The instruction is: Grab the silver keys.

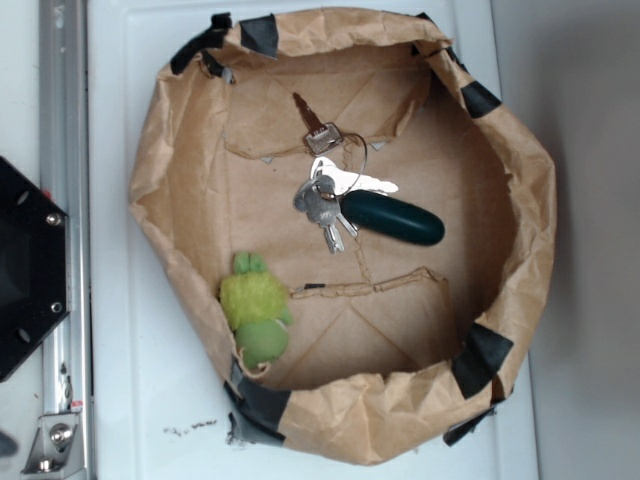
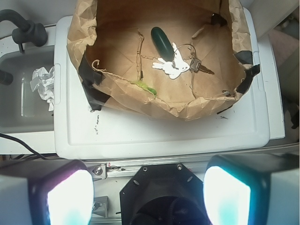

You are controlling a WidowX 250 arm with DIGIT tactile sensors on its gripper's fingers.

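Landmark: brown paper bag rolled down into an open bowl, patched with black tape, resting on a white lid
Silver keys: lying flat near the middle of the bag floor, fanned on thin wire rings, joined to a dark green oval fob; one darker key points toward the bag's far wall
Plush toy: lime-green, fuzzy, tucked against the bag's inner wall, well apart from the keys
Gripper: well outside the bag and high above the lid; its two fingers stand wide apart, holding nothing
Crumpled white paper: in a grey basin beside the lid, outside the bag
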